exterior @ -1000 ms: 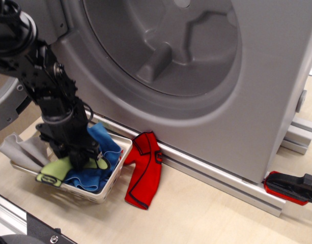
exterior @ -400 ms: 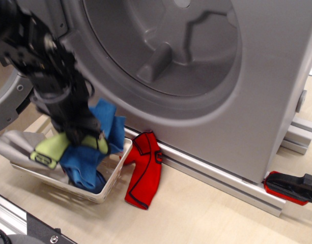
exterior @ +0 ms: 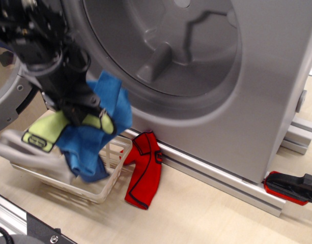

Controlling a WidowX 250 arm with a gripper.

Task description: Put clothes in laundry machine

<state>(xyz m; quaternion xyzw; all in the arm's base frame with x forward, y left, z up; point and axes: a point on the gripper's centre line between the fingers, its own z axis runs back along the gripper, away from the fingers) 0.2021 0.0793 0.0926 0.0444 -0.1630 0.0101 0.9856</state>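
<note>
While clamped, blue cloths [exterior: 97, 134] hang below gripper [exterior: 82, 116].

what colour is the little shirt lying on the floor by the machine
Red with dark edging.

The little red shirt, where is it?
The red shirt lies flat on the floor, low in the middle of the view, against the laundry machine's base rail, just right of the white basket.

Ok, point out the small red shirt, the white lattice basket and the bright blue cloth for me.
small red shirt [exterior: 144, 175], main view, middle of its body on the floor.
white lattice plastic basket [exterior: 112, 175], main view, right side wall.
bright blue cloth [exterior: 84, 150], main view, hanging lower fold.
</note>
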